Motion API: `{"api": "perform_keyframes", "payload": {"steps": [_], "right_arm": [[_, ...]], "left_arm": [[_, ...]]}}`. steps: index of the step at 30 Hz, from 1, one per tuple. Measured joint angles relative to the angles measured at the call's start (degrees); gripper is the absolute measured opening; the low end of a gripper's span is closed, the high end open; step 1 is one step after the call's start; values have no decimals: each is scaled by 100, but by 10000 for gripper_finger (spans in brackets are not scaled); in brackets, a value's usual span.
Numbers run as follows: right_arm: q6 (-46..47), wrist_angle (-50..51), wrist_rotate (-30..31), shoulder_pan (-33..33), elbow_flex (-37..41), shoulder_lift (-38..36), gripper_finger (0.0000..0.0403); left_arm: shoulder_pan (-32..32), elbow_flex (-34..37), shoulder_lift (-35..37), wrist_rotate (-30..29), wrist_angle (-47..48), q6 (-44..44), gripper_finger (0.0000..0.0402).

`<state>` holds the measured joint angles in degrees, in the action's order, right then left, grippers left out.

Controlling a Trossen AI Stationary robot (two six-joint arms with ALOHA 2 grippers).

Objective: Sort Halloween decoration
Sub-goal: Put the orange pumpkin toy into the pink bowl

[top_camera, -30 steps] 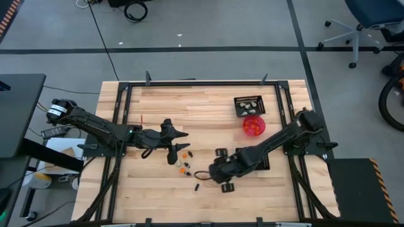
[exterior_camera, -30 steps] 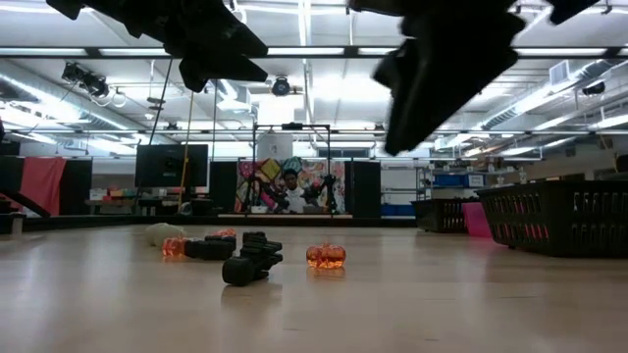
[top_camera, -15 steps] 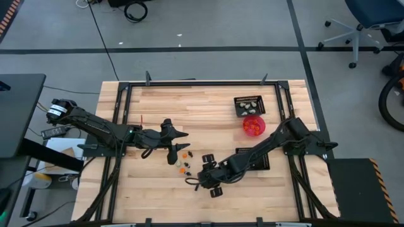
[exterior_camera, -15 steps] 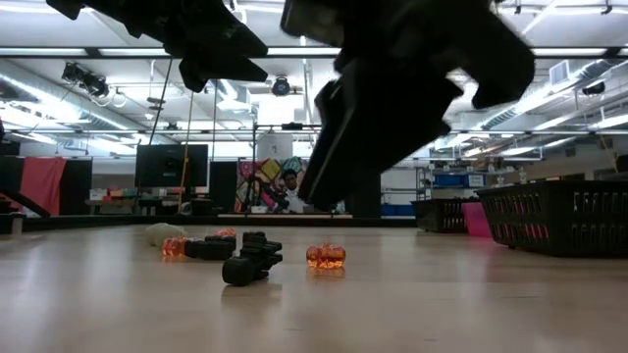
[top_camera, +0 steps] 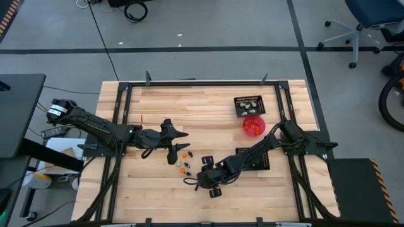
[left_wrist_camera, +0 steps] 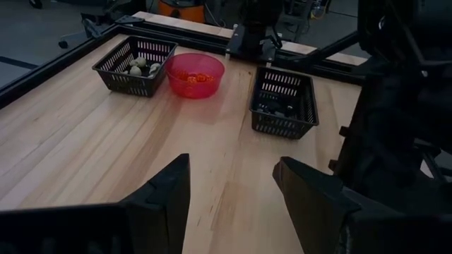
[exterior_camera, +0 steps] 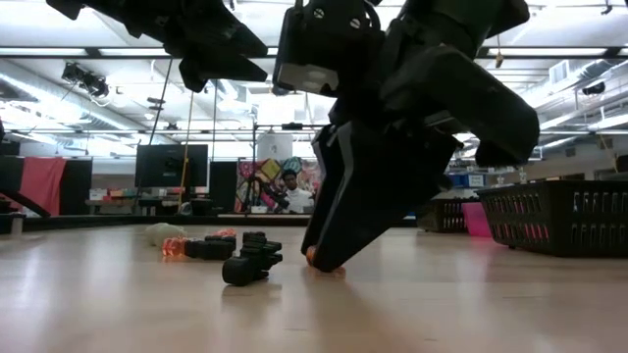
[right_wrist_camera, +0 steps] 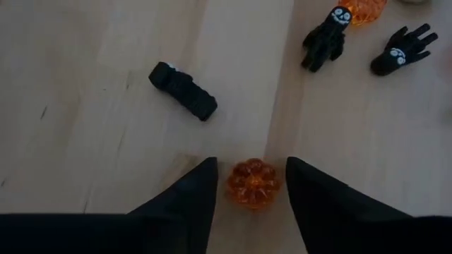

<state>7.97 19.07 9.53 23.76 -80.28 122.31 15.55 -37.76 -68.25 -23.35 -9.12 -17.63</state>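
The Halloween decoration lies as small trinkets on the wood table. An orange pumpkin [right_wrist_camera: 253, 185] rests on the boards between the fingers of my right gripper [right_wrist_camera: 251, 190]. The gripper is open and tipped steeply down, with a narrow gap on each side of the pumpkin. In the low view my right gripper [exterior_camera: 324, 257] reaches almost to the table top. Black trinkets [right_wrist_camera: 183, 92] [right_wrist_camera: 325, 39] [right_wrist_camera: 401, 49] lie just beyond it. My left gripper [left_wrist_camera: 233, 190] hangs open above the table, left of the trinket cluster [top_camera: 183, 161].
A black mesh tray [left_wrist_camera: 135, 65] with pale pieces and a pink-red bowl [left_wrist_camera: 194, 74] with orange pieces stand at the far right. A second black tray [left_wrist_camera: 284, 102] with black pieces lies under my right arm [top_camera: 265, 148]. Bare boards stretch near and left.
My right gripper has come down and moved toward the table's left edge. It now stands over the orange pumpkin, which in the low view is almost hidden behind its fingers. The trinkets have kept their places.
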Motion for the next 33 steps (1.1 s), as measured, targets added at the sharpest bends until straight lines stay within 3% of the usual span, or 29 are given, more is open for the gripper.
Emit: {"api": "perform_keyframes", "payload": {"steps": [11,33], "right_arm": [[84,-5,10,-2,-5,10,94],[178,1271,528,-6,19,-568,96]], "left_arm": [[0,0,0,0,-4,-33,192],[2,1,0,0,-3,-28,192]]}}
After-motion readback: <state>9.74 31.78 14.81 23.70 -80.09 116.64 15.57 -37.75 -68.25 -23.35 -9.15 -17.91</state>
